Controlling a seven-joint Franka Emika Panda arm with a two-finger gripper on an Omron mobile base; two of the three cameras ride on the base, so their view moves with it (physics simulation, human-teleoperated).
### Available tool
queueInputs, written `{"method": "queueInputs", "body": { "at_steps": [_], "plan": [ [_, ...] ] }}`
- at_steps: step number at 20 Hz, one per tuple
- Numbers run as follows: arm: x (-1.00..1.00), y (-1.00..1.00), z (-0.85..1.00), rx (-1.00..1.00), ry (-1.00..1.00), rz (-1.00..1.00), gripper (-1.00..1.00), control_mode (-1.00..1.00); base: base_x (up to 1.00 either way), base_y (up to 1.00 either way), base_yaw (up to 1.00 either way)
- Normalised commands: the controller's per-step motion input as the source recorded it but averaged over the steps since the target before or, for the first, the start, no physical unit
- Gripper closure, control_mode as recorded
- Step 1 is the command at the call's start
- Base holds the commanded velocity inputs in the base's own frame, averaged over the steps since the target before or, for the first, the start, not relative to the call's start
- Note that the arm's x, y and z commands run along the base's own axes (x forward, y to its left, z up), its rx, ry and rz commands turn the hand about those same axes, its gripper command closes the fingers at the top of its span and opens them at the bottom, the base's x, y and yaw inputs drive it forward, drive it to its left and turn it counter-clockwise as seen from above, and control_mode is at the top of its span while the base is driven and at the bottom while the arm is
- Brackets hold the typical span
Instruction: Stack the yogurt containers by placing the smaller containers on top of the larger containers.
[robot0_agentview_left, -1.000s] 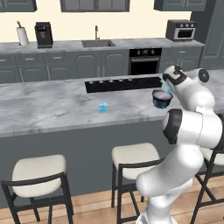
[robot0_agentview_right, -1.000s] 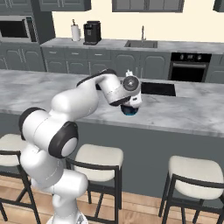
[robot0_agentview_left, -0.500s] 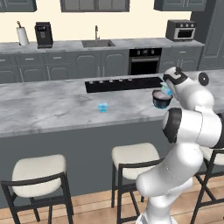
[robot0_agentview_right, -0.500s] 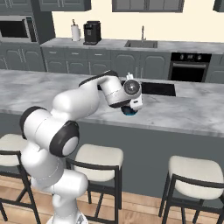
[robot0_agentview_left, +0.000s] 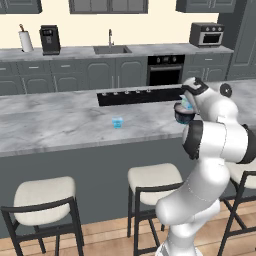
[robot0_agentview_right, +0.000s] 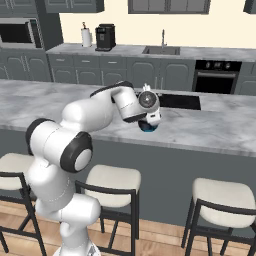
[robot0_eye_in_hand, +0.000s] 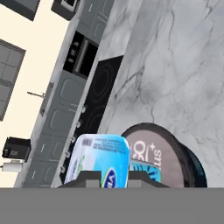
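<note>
The tool (robot0_eye_in_hand: 114, 177) was closed tight on the pale blue-and-white yogurt tub (robot0_eye_in_hand: 103, 153), low over the tabletop (robot0_agentview_left: 60, 125). A dark round pot (robot0_eye_in_hand: 166, 162) sat beneath the tub. The small blue cup (robot0_agentview_left: 117, 122) stood well off to the tool's left, with bare marble between them. The black cooktop (robot0_agentview_left: 135, 96) lay just beyond the tool.

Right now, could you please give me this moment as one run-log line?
end effector: shut on tub | small cup: on counter, apart | stacking: not done
</note>
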Motion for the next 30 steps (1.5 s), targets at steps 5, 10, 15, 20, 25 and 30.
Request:
{"method": "queueInputs", "body": {
  "at_steps": [5, 10, 15, 20, 25, 30],
  "plan": [
    [0.27, -0.03, -0.15, 0.00, 0.00, -0.02, 1.00, -1.00, 0.00, 0.00, 0.00],
    [0.21, -0.01, -0.16, 0.00, 0.00, -0.01, 1.00, -1.00, 0.00, 0.00, 0.00],
    [0.24, -0.05, -0.21, 0.00, 0.00, 0.00, 1.00, -1.00, 0.00, 0.00, 0.00],
    [0.13, -0.13, -0.28, -0.01, 0.00, 0.00, 1.00, -1.00, 0.00, 0.00, 0.00],
    [-0.04, -0.03, -0.03, 0.00, 0.01, 0.00, 1.00, -1.00, 0.00, 0.00, 0.00],
    [-0.38, 0.00, -0.06, 0.00, -0.03, 0.01, 1.00, -1.00, 0.00, 0.00, 0.00]
  ]
}}
